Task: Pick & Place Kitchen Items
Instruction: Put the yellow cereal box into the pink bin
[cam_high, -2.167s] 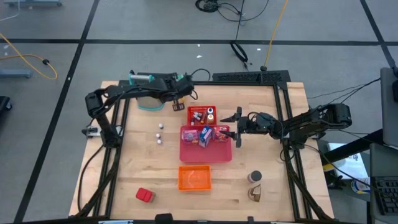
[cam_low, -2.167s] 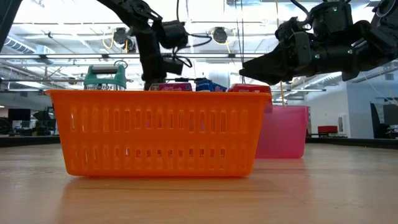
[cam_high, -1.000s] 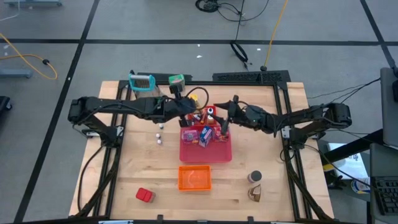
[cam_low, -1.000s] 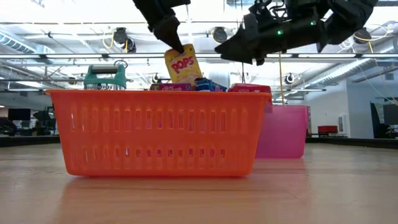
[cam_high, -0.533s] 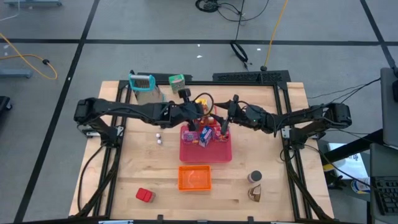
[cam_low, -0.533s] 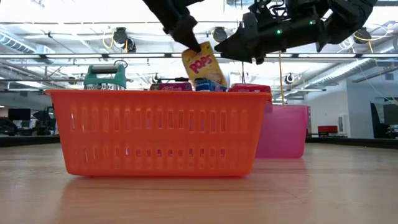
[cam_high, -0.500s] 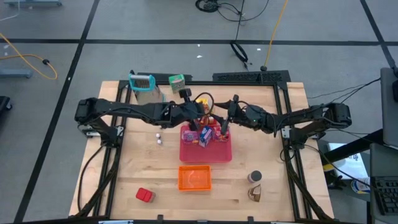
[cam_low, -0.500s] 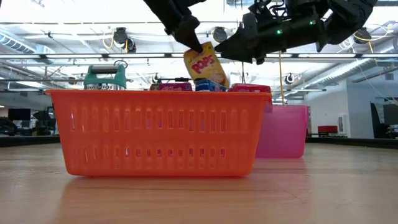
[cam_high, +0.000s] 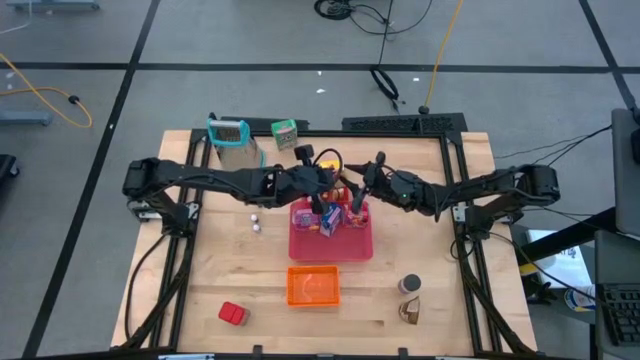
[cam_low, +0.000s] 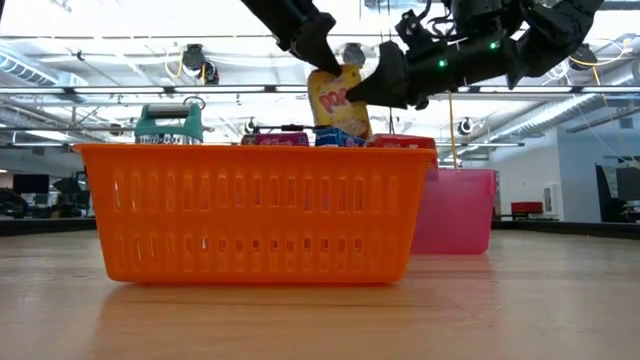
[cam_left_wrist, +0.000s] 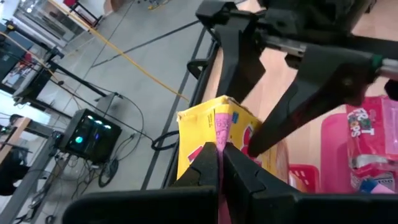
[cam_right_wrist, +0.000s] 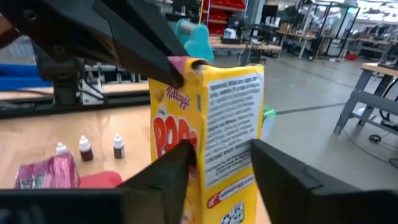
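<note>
You have a metal grater (cam_high: 233, 146) with a teal handle standing upright near the table's far left corner. A pink tray (cam_high: 368, 246) sits at the middle of the wooden table (cam_high: 440, 240), and an orange basket (cam_high: 313, 286) lies just nearer the front edge. In the low view that basket (cam_low: 250, 212) fills the foreground.

The yellow box (cam_right_wrist: 208, 134) is showing "Kellogg's" above large red letters "PO", the rest running out of sight; its side panel (cam_right_wrist: 231, 121) is carrying small print too fine to read. A pink packet (cam_left_wrist: 360, 134) is displaying "FROOT", partly cut off.
</note>
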